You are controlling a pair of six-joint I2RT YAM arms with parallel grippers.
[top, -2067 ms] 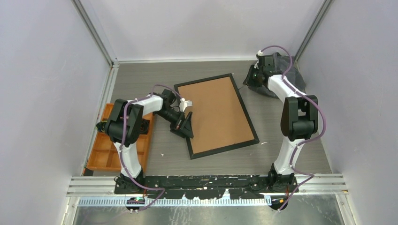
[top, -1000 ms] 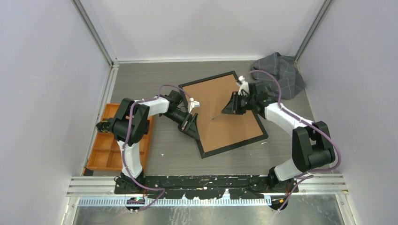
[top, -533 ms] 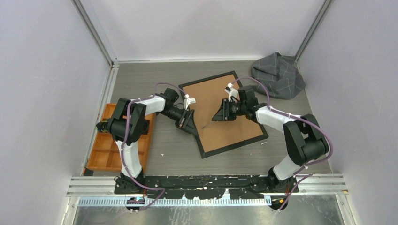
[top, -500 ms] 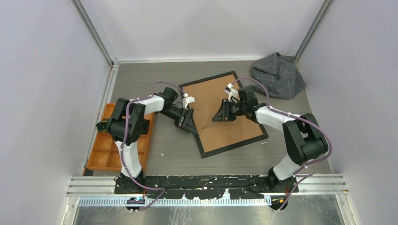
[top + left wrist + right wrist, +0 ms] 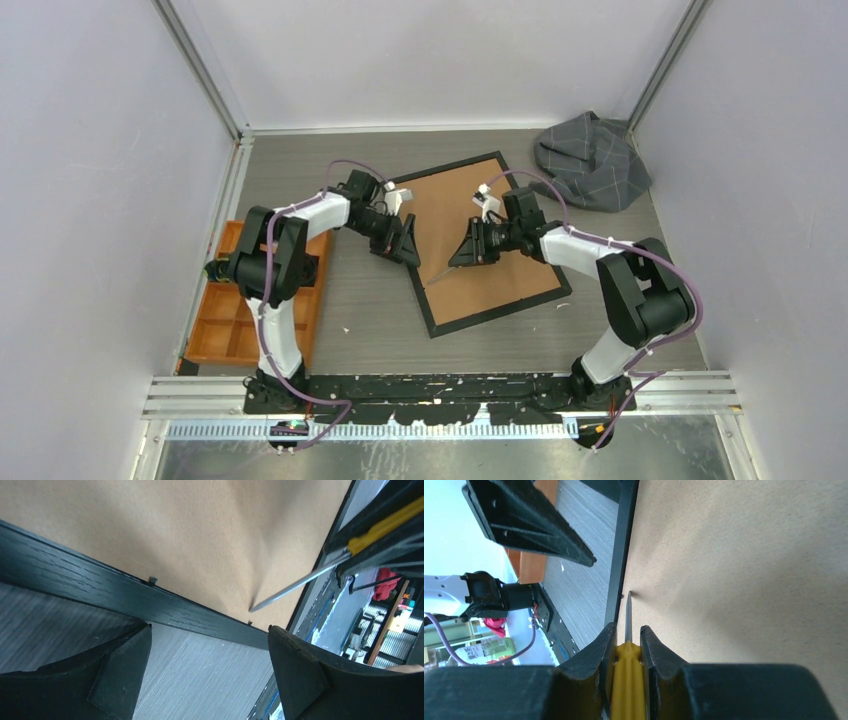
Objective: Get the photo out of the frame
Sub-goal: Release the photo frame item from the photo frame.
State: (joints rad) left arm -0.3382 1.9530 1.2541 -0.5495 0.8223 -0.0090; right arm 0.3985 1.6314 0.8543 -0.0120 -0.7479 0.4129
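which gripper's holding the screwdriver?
The right gripper, jaws shut on the yellow-handled screwdriver. The left gripper is open and empty beside the frame.

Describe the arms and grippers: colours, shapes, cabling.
The left arm and right arm have white links, black joints and a purple cable looped outside. The left gripper and right gripper have black wedge-shaped fingers.
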